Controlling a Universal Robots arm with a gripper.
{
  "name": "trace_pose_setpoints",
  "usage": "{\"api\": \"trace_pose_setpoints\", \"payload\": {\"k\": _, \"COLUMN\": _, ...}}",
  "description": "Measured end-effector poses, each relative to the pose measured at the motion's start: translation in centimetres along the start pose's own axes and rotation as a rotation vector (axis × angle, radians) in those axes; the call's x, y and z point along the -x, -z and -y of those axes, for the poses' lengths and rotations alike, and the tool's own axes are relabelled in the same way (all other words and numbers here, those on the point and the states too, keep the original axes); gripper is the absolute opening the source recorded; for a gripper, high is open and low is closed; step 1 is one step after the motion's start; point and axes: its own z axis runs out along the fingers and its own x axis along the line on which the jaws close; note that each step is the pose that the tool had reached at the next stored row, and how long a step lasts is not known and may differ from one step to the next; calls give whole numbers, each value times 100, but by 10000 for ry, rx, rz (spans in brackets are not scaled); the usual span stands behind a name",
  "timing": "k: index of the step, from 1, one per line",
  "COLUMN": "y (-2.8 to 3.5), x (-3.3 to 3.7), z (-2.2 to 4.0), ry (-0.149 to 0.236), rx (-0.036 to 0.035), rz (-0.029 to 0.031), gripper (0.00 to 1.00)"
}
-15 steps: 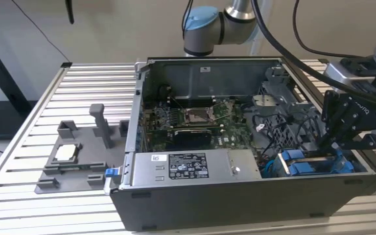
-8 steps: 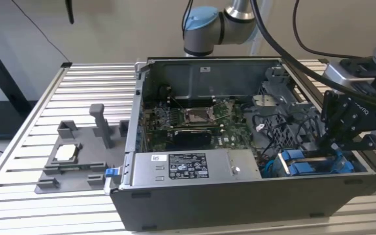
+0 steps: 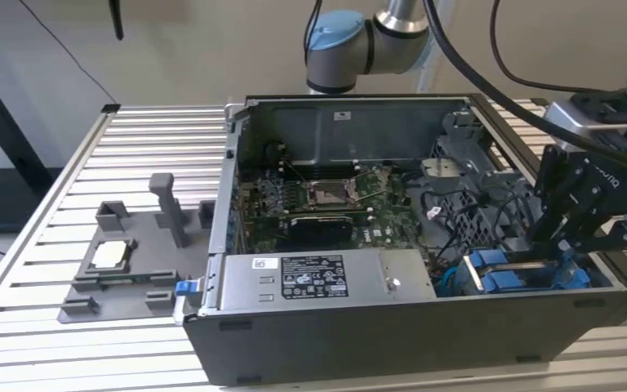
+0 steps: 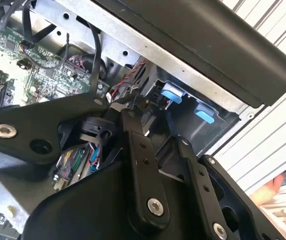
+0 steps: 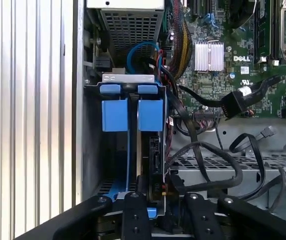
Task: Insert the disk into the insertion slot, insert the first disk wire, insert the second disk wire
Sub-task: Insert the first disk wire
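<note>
Gripper (image 3: 548,249) lowered into the open computer case (image 3: 401,343) at the lower right of the frame, right at the disk bay.
In the exterior view the arm reaches in from the right edge and the gripper hangs just above the blue clips of the slot (image 3: 486,276), in the case's near right corner. It is part open and holding nothing. In the first wrist view the disk (image 5: 151,150) stands on edge inside the slot (image 5: 128,78), with its blue frame alongside and two blue tabs at one end. A black cable plug (image 5: 235,102) lies loose over the green circuit board (image 5: 267,80), well apart from the disk. A grey stand (image 3: 128,269) sits on the slatted desk (image 3: 150,131) at the left of the frame, outside the case.
</note>
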Motion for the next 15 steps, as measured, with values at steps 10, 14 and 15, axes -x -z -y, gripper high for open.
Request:
{"api": "trace_pose_setpoints", "payload": {"k": 10, "y": 240, "x": 9, "z": -19, "ry": 1, "rx": -2, "rz": -1, "gripper": 33}}
{"api": "trace_pose_setpoints", "payload": {"k": 14, "y": 326, "x": 16, "z": -27, "ry": 1, "rx": -6, "rz": -2, "gripper": 33}}
{"api": "trace_pose_setpoints", "payload": {"k": 15, "y": 346, "x": 18, "z": -29, "ry": 0, "rx": -6, "rz": -4, "gripper": 33}}
